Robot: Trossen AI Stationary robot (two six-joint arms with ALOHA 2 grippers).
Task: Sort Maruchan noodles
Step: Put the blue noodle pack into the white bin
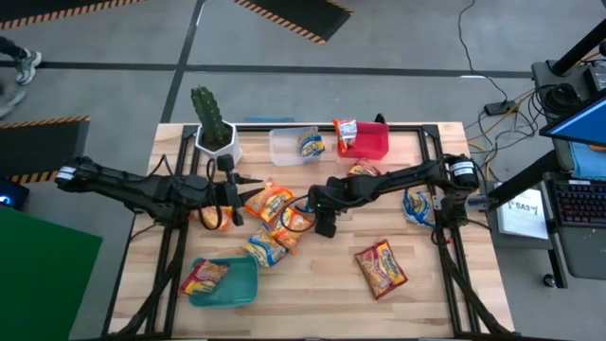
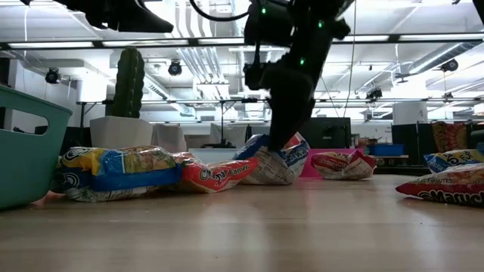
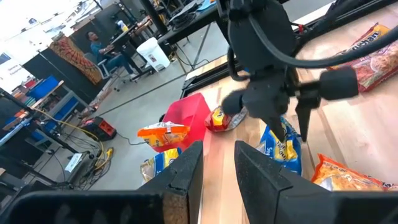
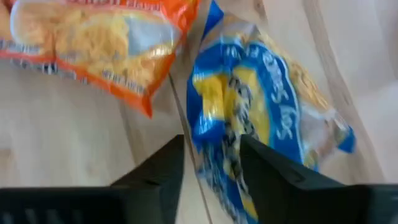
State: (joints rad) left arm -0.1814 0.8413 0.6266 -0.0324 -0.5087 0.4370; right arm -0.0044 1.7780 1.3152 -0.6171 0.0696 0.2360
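Pale wooden table (image 1: 312,284) with planked grain and a soft sheen, glossy crinkled plastic noodle packets (image 1: 381,268), blue-white packet (image 4: 267,112) shiny and wrinkled, smooth teal plastic bin (image 1: 241,289), translucent clear plastic bin (image 1: 284,147), glossy red plastic bin (image 1: 371,142), matt black right gripper (image 4: 211,168) fingers

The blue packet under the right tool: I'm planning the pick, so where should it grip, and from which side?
Probably from above, across the blue packet's crinkled edge nearest the right tool. It lies flat on the table, so only a raised edge offers a pinch; an orange packet crowds one side.
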